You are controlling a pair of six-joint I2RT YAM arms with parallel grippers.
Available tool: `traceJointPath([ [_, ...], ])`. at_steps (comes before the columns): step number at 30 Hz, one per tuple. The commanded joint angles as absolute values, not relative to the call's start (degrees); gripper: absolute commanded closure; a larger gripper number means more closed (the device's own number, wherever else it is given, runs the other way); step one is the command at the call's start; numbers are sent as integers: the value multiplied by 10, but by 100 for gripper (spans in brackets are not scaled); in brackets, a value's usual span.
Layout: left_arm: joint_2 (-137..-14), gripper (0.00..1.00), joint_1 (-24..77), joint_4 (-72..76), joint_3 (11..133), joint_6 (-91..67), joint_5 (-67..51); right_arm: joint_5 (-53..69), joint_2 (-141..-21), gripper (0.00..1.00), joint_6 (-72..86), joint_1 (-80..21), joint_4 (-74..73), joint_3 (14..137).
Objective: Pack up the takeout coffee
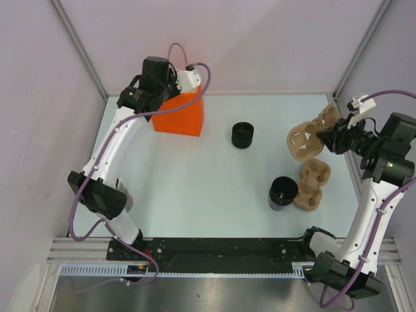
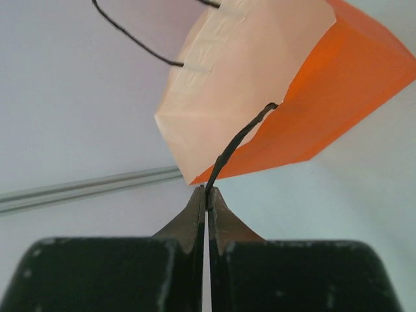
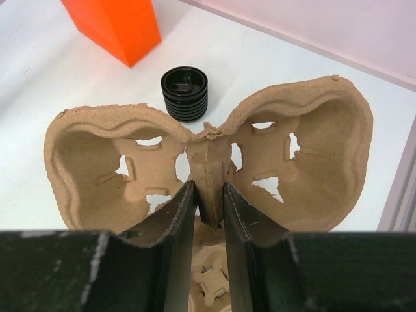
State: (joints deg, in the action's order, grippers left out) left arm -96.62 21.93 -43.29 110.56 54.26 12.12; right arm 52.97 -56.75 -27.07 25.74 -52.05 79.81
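One orange paper bag (image 1: 180,114) stands on the surface (image 1: 195,188), left tool (image 2: 207,196) pinched together on its black cord handle (image 2: 237,143). Right of the bag: one small black lidded paper cup (image 1: 242,135), untouched; one wider black cup (image 1: 283,192); two brown pulp carriers (image 1: 312,185), right tool (image 3: 208,195) clamping the raised carrier (image 1: 304,141).

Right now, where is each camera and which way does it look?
Top: above and behind the arms, looking down at the table; left arm and right arm show.
Left wrist: faces the bag; left pincer pinches its handle.
Right wrist: faces the carrier and coffee cup; right pincer grips the carrier.
Shared: all three see the bag.
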Motion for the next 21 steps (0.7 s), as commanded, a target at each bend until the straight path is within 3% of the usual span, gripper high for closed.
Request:
traceJointPath([
  [1, -945, 100, 269, -483, 1151, 480, 177, 533, -557, 72, -278, 258, -516, 799],
  [21, -888, 100, 424, -607, 1183, 374, 277, 533, -562, 72, -279, 248, -515, 800],
])
